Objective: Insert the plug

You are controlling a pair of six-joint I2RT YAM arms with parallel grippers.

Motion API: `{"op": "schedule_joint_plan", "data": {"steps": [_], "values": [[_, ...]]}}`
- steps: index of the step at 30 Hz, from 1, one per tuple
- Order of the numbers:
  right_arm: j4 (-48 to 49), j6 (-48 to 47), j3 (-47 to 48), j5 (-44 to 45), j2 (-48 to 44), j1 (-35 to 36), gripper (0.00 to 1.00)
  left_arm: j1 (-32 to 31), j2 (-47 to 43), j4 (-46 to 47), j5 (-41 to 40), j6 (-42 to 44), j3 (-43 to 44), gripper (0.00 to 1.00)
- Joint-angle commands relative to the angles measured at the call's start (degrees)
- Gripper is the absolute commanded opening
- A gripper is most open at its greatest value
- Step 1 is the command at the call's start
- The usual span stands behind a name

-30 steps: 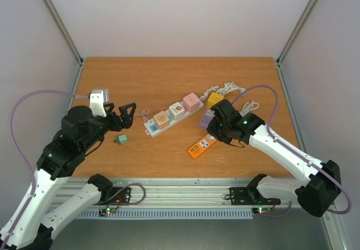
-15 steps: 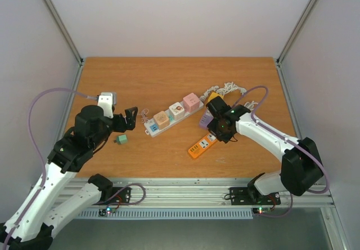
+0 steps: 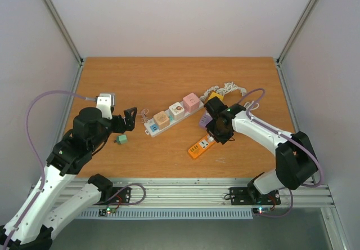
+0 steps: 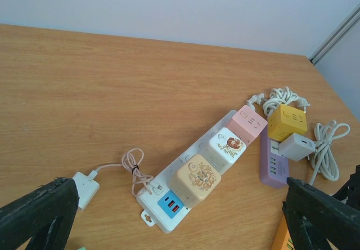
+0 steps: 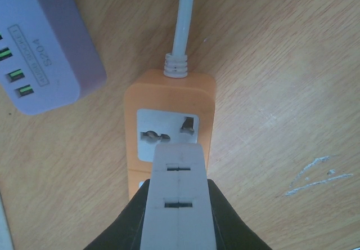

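Only at the right wrist: right gripper (image 5: 179, 222) pinching a white plug (image 5: 178, 171) over a socket of the orange power strip (image 5: 169, 101). Overhead, plug hidden beneath that gripper, strip by the tabletop's (image 3: 169, 75) near edge; left gripper (image 3: 130, 119) spread wide near a green adapter (image 3: 121, 139).

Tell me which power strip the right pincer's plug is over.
The orange strip, nearest the arm bases: the white plug overlaps its face in the right wrist view. The purple strip lies beside it, the white strip farther left.
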Motion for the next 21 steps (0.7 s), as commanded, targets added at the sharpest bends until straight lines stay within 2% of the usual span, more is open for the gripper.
{"op": "schedule_joint_plan", "data": {"steps": [1, 9, 17, 21], "values": [[-0.4, 1.2, 1.8, 0.3, 0.9, -0.9, 0.04, 0.3, -0.3, 3.7, -0.6, 0.9, -0.4, 1.0], [0.2, 0.4, 1.1, 0.3, 1.7, -1.9, 0.05, 0.4, 0.1, 3.7, -0.2, 1.1, -0.5, 0.99], [3.3, 0.6, -0.7, -5.5, 2.6, -2.6, 0.05, 0.5, 0.8, 3.8, 0.1, 0.8, -0.4, 0.99], [1.6, 1.0, -0.7, -3.9, 2.7, -2.6, 0.05, 0.5, 1.0, 3.7, 0.1, 0.8, -0.4, 0.99]]}}
